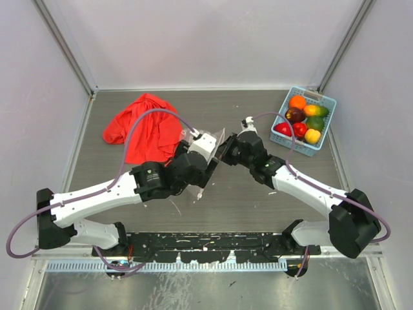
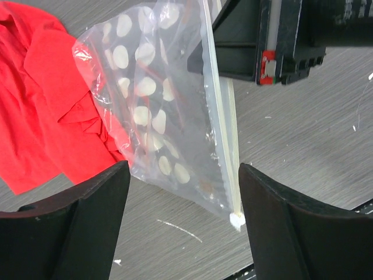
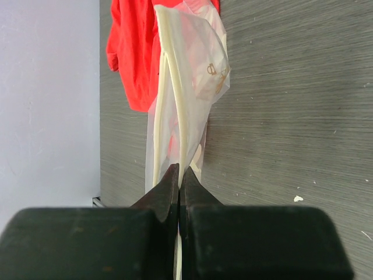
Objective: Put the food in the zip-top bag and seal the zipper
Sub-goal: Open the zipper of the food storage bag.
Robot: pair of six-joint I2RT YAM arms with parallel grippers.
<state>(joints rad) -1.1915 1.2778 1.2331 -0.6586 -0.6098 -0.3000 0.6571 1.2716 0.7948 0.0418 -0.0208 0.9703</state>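
Clear zip-top bag (image 2: 157,116), one; red cloth (image 1: 142,126), one

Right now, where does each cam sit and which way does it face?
Top external: above and behind the bases, looking down on the table; left arm and right arm show.
Left wrist: on the left arm, facing the zip-top bag; the open left gripper frames the bottom.
Right wrist: looks along the right gripper, shut on the zipper, across the table.
Shared: all three show the zip-top bag and the red cloth.
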